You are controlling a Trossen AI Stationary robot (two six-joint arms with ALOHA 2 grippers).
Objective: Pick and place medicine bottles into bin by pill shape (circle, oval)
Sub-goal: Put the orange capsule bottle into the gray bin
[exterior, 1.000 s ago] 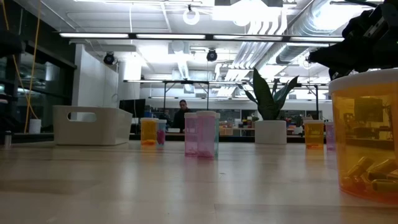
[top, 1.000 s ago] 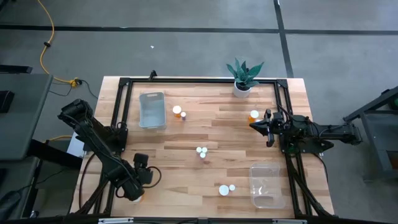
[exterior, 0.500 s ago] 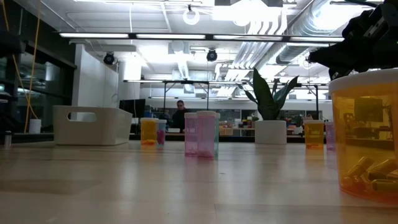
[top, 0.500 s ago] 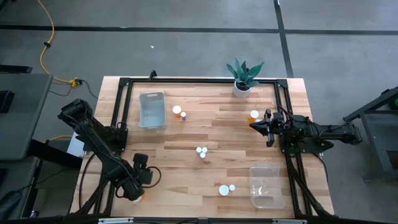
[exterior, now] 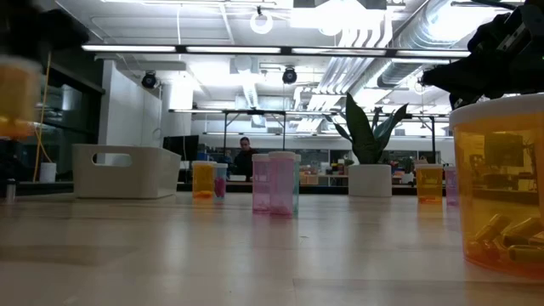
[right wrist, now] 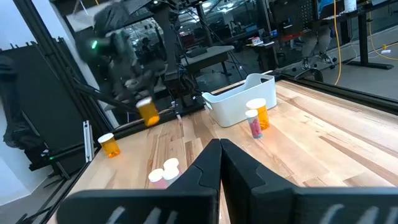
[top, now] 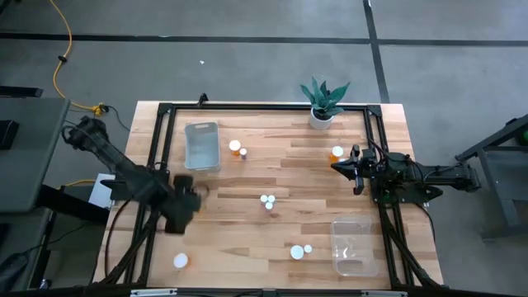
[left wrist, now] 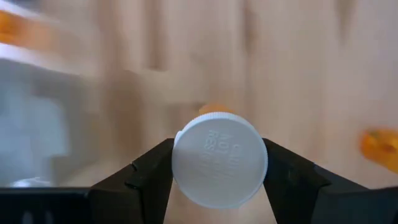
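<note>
— So what is the left end effector point(left wrist: 219, 180) doing?
— Its two dark fingers point(left wrist: 152, 177) are clamped on either side of an orange medicine bottle point(left wrist: 219, 167), the white cap facing the wrist camera. In the high view it sits raised over the tabletop's point(top: 289, 177) left side, below the white bin point(top: 201, 146).
— And the right end effector point(top: 336, 166)?
— Fully closed with nothing in it, fingertips pressed together, parked at the right edge beside one orange bottle point(top: 337, 153).
— Where are the other bottles?
— One orange bottle point(top: 181, 261) stands near the front left corner. A pair point(top: 238, 149) sits just right of the white bin, a cluster of three near the middle, and two more point(top: 300, 250) stand just left of the clear bin point(top: 353, 244) at front right.
— Anything else there?
— A potted plant point(top: 322, 103) at the far edge.
</note>
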